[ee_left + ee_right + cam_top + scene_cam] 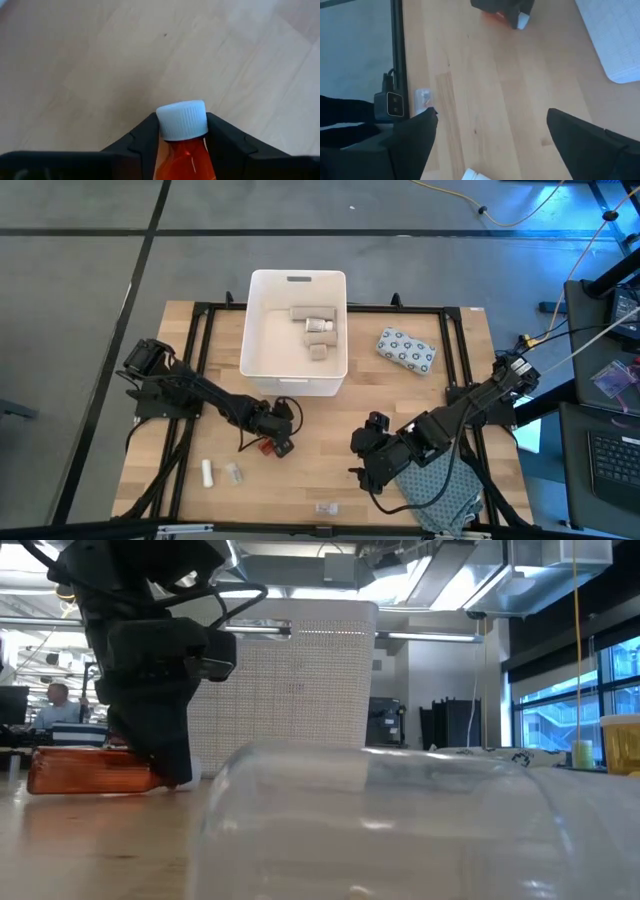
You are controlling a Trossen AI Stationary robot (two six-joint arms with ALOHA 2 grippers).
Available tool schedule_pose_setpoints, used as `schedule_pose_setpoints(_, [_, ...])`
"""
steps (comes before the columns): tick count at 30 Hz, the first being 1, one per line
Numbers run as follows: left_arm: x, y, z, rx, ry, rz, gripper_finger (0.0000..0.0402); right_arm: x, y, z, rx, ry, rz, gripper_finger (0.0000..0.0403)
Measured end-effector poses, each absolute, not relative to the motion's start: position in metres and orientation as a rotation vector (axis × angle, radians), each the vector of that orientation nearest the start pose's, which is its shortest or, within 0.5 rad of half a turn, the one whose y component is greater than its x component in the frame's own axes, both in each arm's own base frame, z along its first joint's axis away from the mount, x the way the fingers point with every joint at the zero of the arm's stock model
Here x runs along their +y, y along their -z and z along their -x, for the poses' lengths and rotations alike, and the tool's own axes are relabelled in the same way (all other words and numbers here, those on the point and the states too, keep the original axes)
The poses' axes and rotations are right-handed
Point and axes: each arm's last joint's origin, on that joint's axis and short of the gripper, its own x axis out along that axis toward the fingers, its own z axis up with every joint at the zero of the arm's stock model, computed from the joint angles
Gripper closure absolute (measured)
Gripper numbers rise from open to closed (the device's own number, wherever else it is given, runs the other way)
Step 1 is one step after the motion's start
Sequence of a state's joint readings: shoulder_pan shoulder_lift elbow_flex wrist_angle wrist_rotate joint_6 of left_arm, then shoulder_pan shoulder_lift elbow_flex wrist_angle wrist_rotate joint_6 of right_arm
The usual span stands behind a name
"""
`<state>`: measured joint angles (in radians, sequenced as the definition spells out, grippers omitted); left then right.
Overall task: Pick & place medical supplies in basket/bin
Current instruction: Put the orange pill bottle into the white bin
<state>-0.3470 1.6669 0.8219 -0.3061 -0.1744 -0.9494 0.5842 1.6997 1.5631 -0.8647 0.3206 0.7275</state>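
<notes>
Grasping step: left pincer (182, 150) narrows around the red bottle (184, 155); you next release it on the table.

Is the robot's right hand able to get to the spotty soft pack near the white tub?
Probably yes. The right hand hangs open over bare wood, and the spotty pack lies alone on that arm's side beside the tub, with nothing between them.

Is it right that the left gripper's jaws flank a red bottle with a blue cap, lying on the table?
Not quite: the red bottle has a white cap, as the left wrist view shows. The left gripper does flank it on the table.
</notes>
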Motion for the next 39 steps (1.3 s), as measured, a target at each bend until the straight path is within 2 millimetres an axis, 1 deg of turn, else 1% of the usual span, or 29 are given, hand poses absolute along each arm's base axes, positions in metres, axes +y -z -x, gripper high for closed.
schedule_pose_setpoints(10, [-0.094,-0.135,-0.277,1.092,-0.352,0.569,0.0261,0.189,-0.312,-0.303,0.918,0.106,-0.266,0.0030])
schedule_pose_setpoints(14, [-0.097,-0.140,-0.277,1.074,-0.306,0.597,0.0266,0.192,-0.316,-0.308,0.857,0.076,-0.303,0.0030])
schedule_pose_setpoints(16, [-0.099,-0.150,-0.279,1.023,-0.244,0.613,0.0266,0.194,-0.319,-0.311,0.820,0.058,-0.326,0.0030])
schedule_pose_setpoints(18, [-0.100,-0.164,-0.281,0.950,-0.177,0.617,0.0266,0.195,-0.321,-0.313,0.792,0.031,-0.304,0.0030])
schedule_pose_setpoints(21, [-0.103,-0.189,-0.284,0.809,-0.044,0.605,0.0266,0.196,-0.323,-0.314,0.767,-0.015,-0.230,0.0030])
schedule_pose_setpoints(25, [-0.106,-0.225,-0.285,0.619,0.212,0.592,0.0266,0.195,-0.327,-0.321,0.703,-0.090,-0.095,0.0030])
schedule_pose_setpoints(29, [-0.107,-0.254,-0.283,0.457,0.416,0.607,0.0267,0.197,-0.338,-0.330,0.562,-0.187,0.020,0.0030])
schedule_pose_setpoints(31, [-0.108,-0.263,-0.281,0.413,0.465,0.615,0.0267,0.197,-0.344,-0.334,0.491,-0.205,0.030,0.0030])
schedule_pose_setpoints(34, [-0.108,-0.271,-0.278,0.390,0.522,0.633,0.0267,0.196,-0.351,-0.339,0.413,-0.222,0.050,0.0030])
schedule_pose_setpoints(36, [-0.108,-0.273,-0.278,0.384,0.529,0.658,0.0267,0.194,-0.354,-0.341,0.383,-0.218,0.049,0.0030])
schedule_pose_setpoints(39, [-0.109,-0.272,-0.277,0.416,0.565,0.693,0.0267,0.186,-0.352,-0.349,0.379,-0.198,0.037,0.0030])
